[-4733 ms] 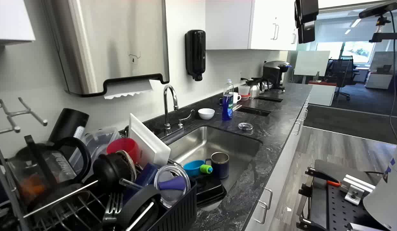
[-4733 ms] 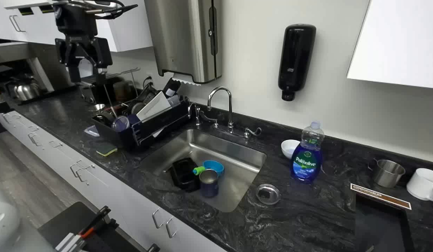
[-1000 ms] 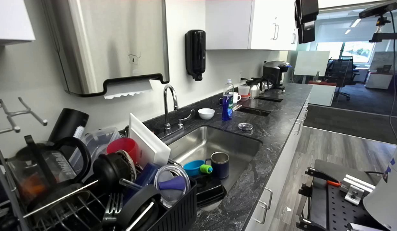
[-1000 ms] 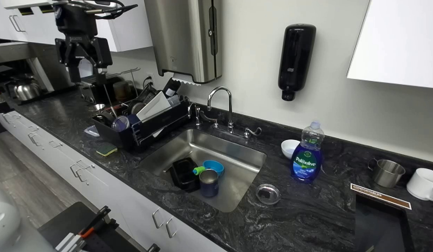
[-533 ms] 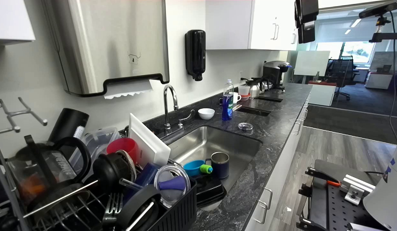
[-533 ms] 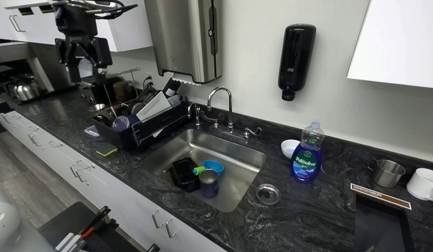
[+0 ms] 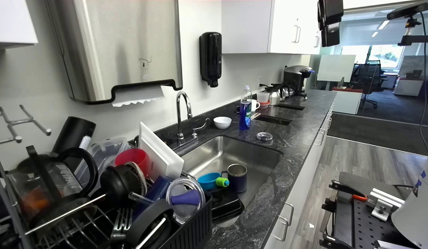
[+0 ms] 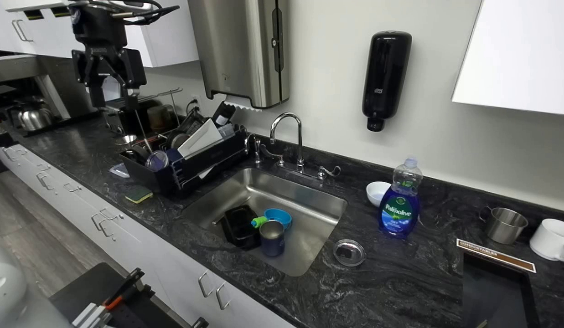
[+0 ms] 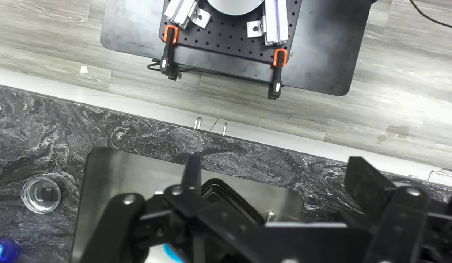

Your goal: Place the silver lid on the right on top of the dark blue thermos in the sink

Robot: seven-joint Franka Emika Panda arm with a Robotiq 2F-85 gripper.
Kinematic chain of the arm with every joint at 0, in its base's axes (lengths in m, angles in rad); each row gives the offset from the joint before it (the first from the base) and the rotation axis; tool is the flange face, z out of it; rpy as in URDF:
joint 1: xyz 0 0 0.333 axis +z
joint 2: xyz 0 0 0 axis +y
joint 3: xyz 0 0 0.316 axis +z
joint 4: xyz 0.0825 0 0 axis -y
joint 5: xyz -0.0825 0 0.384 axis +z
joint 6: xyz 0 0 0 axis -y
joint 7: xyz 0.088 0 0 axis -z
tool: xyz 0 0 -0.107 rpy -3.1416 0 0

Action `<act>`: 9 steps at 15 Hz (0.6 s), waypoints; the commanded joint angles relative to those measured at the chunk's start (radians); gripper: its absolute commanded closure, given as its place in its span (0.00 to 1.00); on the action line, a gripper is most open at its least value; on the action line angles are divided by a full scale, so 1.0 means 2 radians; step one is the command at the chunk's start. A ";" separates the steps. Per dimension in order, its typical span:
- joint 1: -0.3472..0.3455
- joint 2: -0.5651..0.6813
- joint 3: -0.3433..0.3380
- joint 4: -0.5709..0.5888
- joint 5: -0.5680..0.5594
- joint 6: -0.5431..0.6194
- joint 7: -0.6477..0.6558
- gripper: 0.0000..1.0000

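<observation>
The silver lid (image 8: 349,253) lies flat on the dark counter right of the sink (image 8: 319,202). It also shows in an exterior view (image 7: 264,136) and at the left of the wrist view (image 9: 41,194). The dark blue thermos (image 8: 272,244) stands upright and uncovered in the sink, also seen in an exterior view (image 7: 237,180); in the wrist view it is hidden behind the gripper. My gripper (image 8: 114,102) is open and empty, high above the counter, fingers down. In the wrist view its fingers (image 9: 273,160) are wide apart, well right of the lid.
In the sink, a blue cup (image 8: 278,216) with a green piece (image 8: 259,222) and a black container (image 8: 240,226) sit beside the thermos. A full dish rack (image 8: 147,182), the faucet (image 8: 300,146), a white bowl (image 8: 377,191) and a soap bottle (image 8: 400,205) surround the sink.
</observation>
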 commanded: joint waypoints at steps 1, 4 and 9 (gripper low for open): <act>0.001 0.001 -0.001 0.002 0.000 -0.001 0.001 0.00; 0.001 0.001 -0.001 0.002 0.000 -0.001 0.001 0.00; -0.001 0.014 0.001 0.009 -0.003 0.011 0.004 0.00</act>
